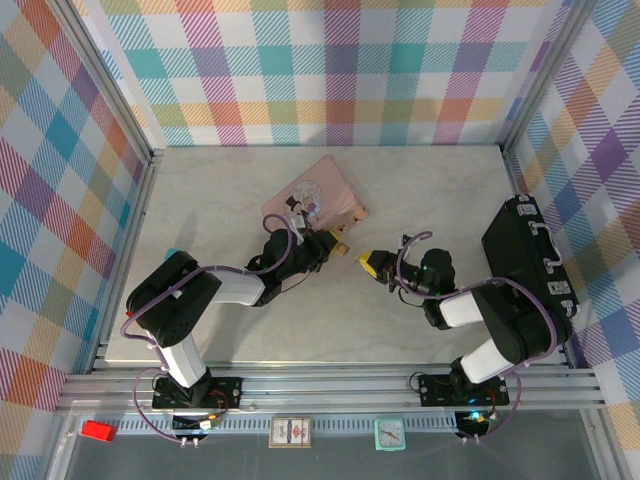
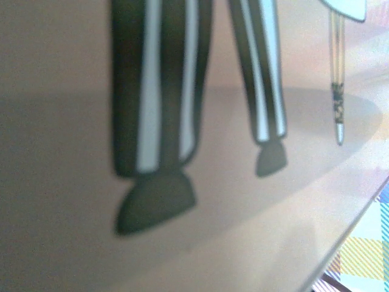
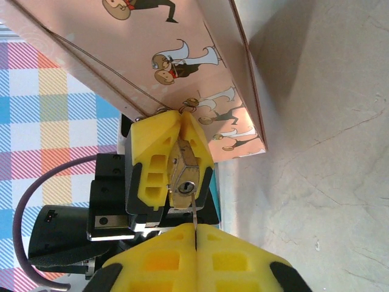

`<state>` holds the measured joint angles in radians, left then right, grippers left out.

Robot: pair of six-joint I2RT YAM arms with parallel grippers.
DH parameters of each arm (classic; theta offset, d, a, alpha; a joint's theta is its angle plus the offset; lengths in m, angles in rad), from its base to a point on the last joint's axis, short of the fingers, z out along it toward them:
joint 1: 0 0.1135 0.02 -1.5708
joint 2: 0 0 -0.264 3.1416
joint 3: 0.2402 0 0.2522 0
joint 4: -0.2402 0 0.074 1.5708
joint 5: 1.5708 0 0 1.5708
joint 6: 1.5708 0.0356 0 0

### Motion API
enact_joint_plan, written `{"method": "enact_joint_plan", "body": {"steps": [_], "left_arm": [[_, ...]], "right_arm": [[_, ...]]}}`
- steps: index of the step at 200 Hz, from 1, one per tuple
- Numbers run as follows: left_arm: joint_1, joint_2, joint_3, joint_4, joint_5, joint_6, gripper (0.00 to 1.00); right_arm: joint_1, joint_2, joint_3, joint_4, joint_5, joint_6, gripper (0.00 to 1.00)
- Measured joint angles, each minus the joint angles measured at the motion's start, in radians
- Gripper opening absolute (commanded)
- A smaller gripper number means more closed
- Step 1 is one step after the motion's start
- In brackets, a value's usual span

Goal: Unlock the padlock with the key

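Your left gripper is clamped on the brass padlock, just beside the pink tin box. Your right gripper pinches the key, its tip just short of the keyhole and not yet entering. Full insertion and turning remain.

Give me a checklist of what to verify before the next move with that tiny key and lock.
1. Padlock clamped firmly in the left end effector: ok.
2. Key pinched in the shut right end effector, shaft pointing forward: ok.
3. Keyhole turned toward the key: ok.
4. Key tip lined up with the keyhole: not yet, the tip is just short of it and slightly to the side.
5. How deep the key sits: not in yet.
6. Shackle clear of the pink box just behind: cannot tell.
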<state>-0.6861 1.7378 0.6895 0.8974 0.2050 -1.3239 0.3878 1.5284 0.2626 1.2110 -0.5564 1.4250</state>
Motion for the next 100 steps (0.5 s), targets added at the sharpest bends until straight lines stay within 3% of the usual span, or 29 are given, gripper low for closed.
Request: {"method": "enact_joint_plan", "body": {"steps": [100], "left_arm": [[-0.006, 0.001, 0.0, 0.0, -0.013, -0.004, 0.04]], "right_arm": [[0.011, 0.0, 0.0, 0.002, 0.008, 0.001, 0.0]]}}
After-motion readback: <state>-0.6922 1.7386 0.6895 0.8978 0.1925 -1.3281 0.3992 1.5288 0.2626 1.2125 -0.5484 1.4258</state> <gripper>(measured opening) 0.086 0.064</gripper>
